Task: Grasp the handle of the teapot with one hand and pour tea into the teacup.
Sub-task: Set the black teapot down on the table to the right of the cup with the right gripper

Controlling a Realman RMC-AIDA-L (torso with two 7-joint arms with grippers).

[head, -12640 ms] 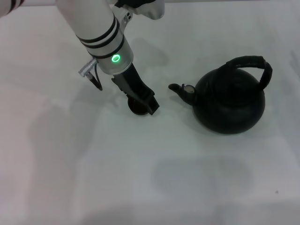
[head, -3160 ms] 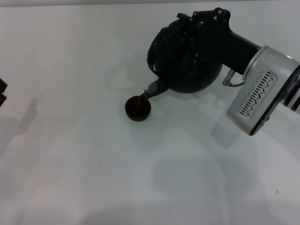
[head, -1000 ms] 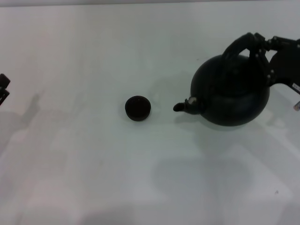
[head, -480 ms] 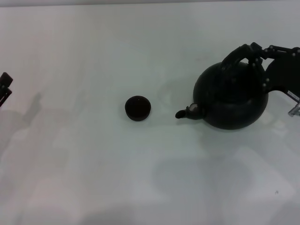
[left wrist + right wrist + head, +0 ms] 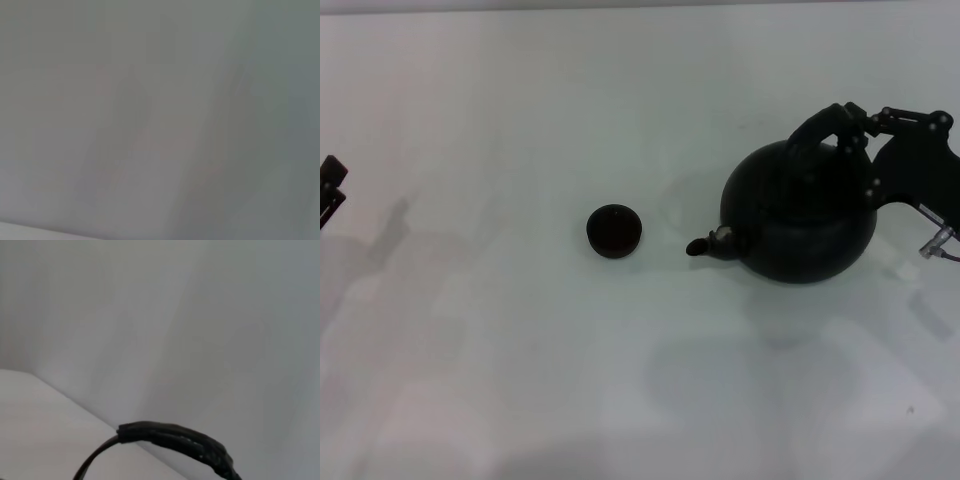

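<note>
Right gripper, near the bench's right edge, is clamped on the thick black arched handle of the round matte black teapot. The pot stands upright, its spout toward the tiny dark round teacup at mid-bench, well apart. Left gripper is parked at the left edge; its fingers are open. No legible markings.

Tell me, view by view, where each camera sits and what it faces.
Head view: high on the robot, looking down at the table, teacup, teapot; right gripper at the handle, left gripper at the edge.
Left wrist view: on the left arm; only blank pale surface.
Right wrist view: on the right arm, just by the handle.
Shared: head and right wrist views show the handle.
</note>
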